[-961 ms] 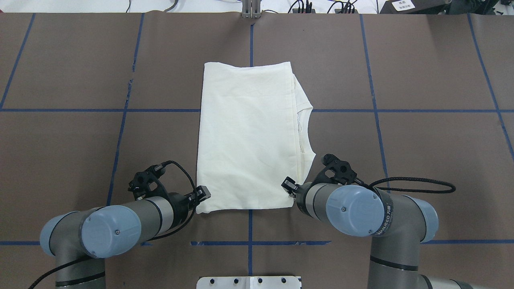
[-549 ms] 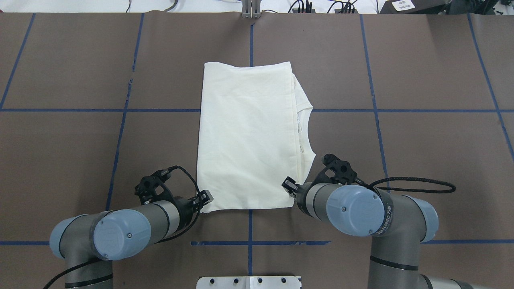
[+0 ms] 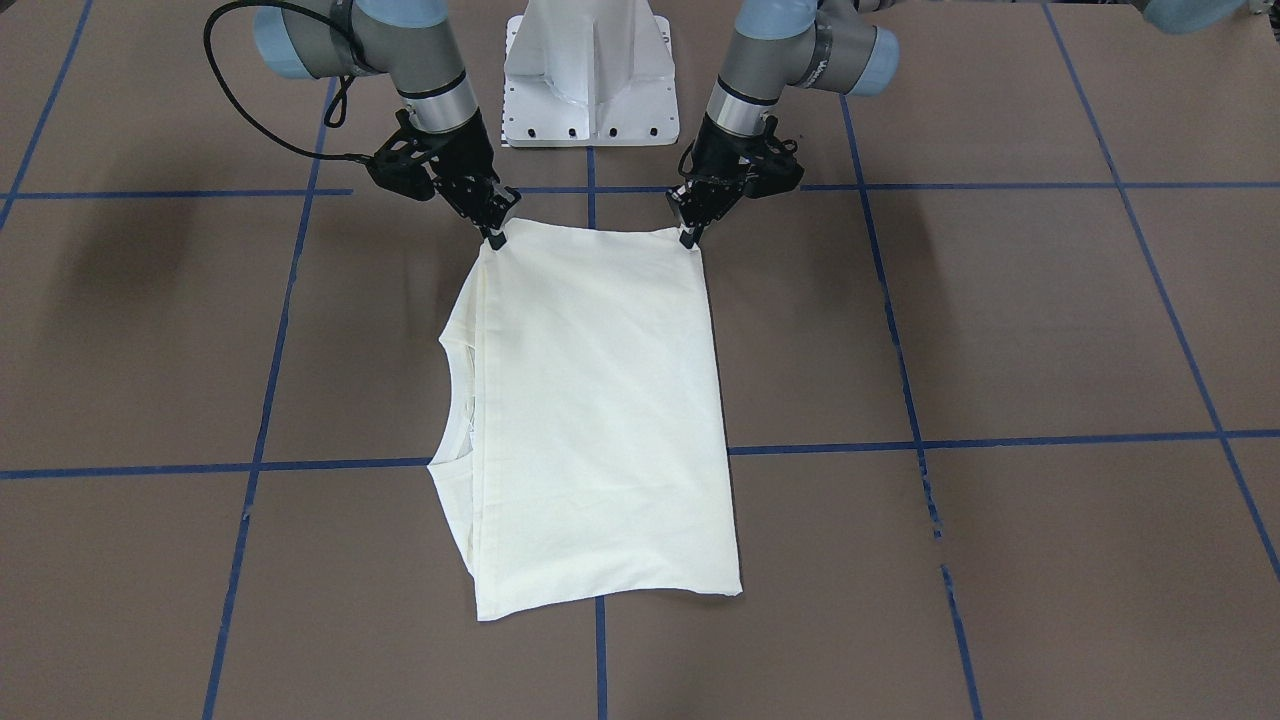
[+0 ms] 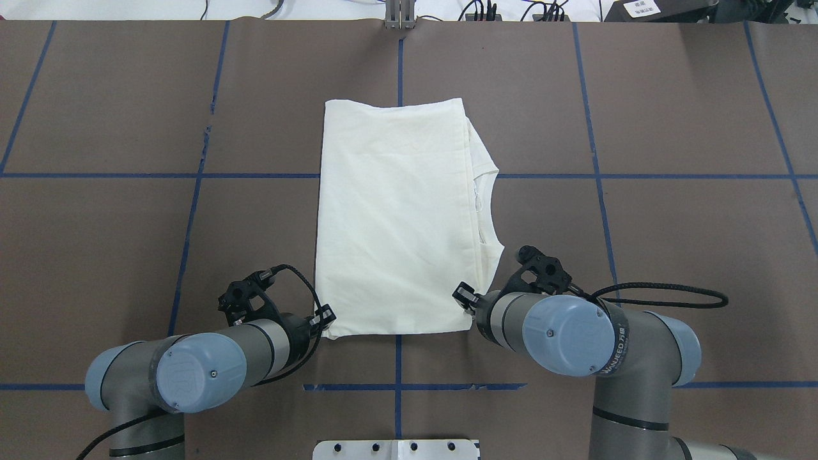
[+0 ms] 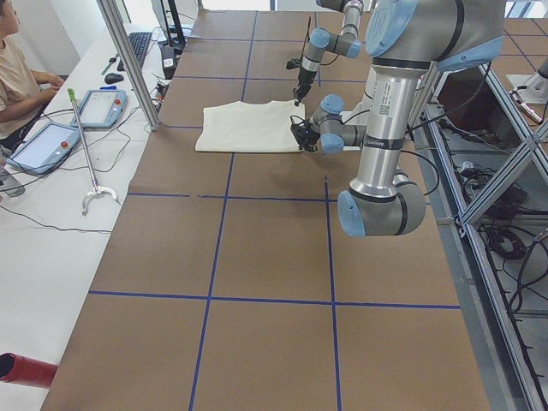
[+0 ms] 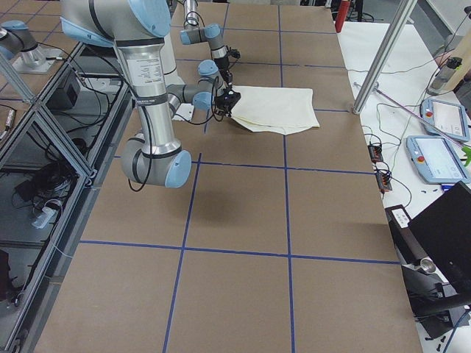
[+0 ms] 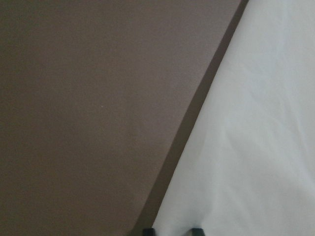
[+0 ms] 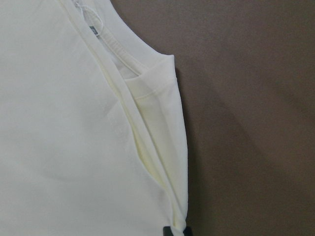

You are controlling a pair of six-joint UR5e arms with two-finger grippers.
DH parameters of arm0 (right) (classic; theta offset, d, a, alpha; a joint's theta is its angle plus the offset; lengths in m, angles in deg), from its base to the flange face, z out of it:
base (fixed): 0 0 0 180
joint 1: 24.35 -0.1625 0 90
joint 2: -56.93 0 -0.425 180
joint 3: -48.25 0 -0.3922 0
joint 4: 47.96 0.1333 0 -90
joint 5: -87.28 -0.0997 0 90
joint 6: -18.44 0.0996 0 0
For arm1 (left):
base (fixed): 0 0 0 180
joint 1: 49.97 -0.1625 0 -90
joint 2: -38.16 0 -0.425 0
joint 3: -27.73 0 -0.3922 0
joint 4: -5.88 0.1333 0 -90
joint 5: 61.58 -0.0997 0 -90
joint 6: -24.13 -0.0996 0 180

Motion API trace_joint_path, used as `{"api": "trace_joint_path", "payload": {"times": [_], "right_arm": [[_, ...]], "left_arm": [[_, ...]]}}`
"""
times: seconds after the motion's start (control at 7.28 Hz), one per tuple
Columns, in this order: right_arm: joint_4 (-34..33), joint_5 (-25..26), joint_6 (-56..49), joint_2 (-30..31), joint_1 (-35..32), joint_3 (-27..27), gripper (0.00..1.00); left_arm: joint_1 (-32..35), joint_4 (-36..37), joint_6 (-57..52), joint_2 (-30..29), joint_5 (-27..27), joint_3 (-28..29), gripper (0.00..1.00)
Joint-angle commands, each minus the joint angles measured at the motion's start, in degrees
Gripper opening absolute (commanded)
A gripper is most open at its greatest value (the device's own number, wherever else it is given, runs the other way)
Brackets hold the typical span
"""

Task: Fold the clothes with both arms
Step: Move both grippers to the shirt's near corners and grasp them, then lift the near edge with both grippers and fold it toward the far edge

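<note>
Wide desk under a matte brown covering, ruled into large squares by blue tape lines, chipped in places. Along the far edge, a white bench strewn with cables, handheld control tablets, a keyboard and a long reach tool, with a person seated there. Slanted aluminium post rising at that edge. Beyond the near edge, an open metal frame holding wires and boxes. Bright, even light, soft shadows.
</note>
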Motion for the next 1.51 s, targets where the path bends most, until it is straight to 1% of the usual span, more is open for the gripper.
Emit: {"api": "trace_joint_path", "payload": {"times": [0.0,0.14,0.27,0.41,0.55,0.69,0.82,0.96,1.1,1.24,1.37], "right_arm": [[0.03,0.19,0.42,1.18,0.17,1.82,0.00],[0.03,0.80,0.77,3.28,1.92,5.05,0.00],[0.03,1.07,3.47,6.87,3.33,9.96,0.00],[-0.32,4.12,6.71,9.69,5.86,14.97,0.00],[-0.67,7.46,7.18,10.41,6.15,18.76,0.00],[-0.76,7.49,7.01,9.38,3.37,19.06,0.00],[-0.94,6.18,6.40,3.89,-2.66,14.62,0.00],[-1.89,0.95,6.22,-2.26,-8.03,8.57,0.00],[-1.64,-1.54,5.87,-6.76,-11.57,2.68,0.00],[-1.29,-1.48,3.00,-7.85,-11.78,-1.38,0.00],[-1.29,-1.65,1.14,-10.47,-13.52,-5.86,0.00]], "left_arm": [[0.33,4.77,0.09,-0.08,0.00,-7.60,0.00],[-0.28,8.80,2.53,0.27,0.09,-13.93,0.00],[-2.81,11.72,7.34,0.10,0.18,-18.95,0.00],[-4.83,14.01,9.56,0.10,0.09,-23.44,0.00],[-4.85,17.07,9.67,-0.94,0.18,-25.57,0.00],[-4.24,17.63,8.72,-1.56,0.35,-24.72,0.00],[-1.02,17.72,4.88,-2.00,0.44,-22.45,0.00],[1.36,19.29,-0.03,-2.27,0.44,-20.95,0.00],[3.82,20.87,-3.48,-2.36,0.53,-19.89,0.00],[6.28,20.62,-6.38,-2.53,0.79,-17.19,0.00],[10.66,20.10,-9.54,-4.97,0.97,-13.76,0.00]]}}
